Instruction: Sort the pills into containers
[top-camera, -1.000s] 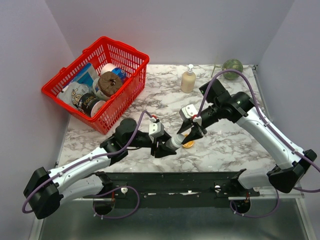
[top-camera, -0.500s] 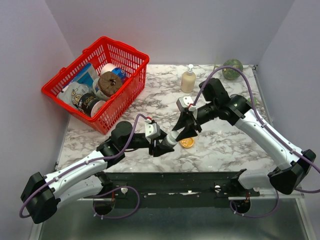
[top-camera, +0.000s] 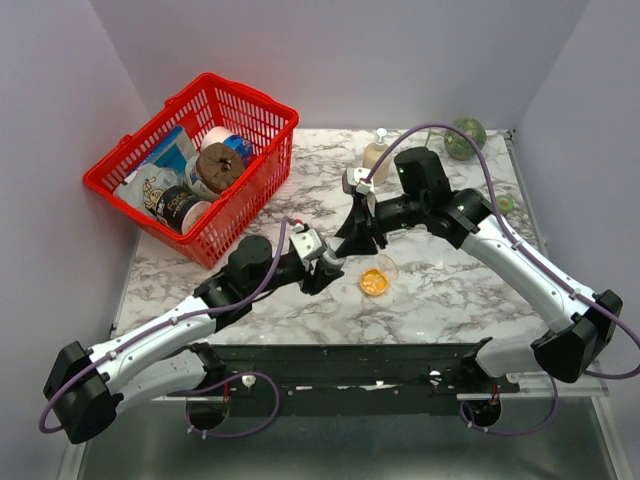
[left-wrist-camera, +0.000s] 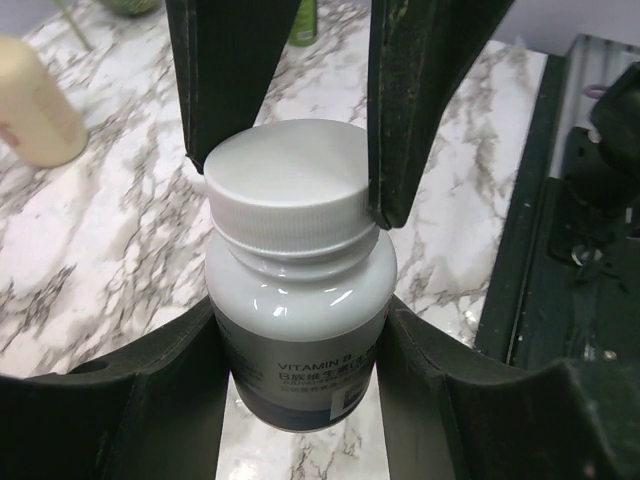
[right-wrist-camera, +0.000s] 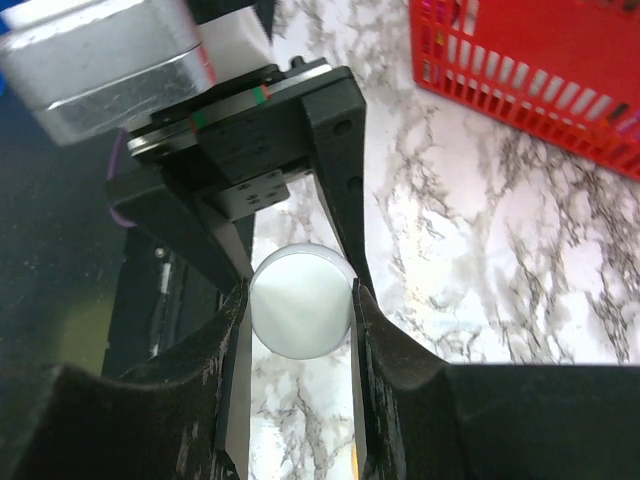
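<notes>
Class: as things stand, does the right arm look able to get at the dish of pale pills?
Probably not yet. The dish lies uncovered close by, but the right arm's jaws are shut on the cap of the pill bottle held by the left arm; it must let go first.

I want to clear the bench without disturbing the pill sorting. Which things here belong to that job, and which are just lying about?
Part of the job:
white pill bottle, cap on
pale pills
orange dish, holding those pills

Just lying about:
red basket
beige pump bottle
green ball
</notes>
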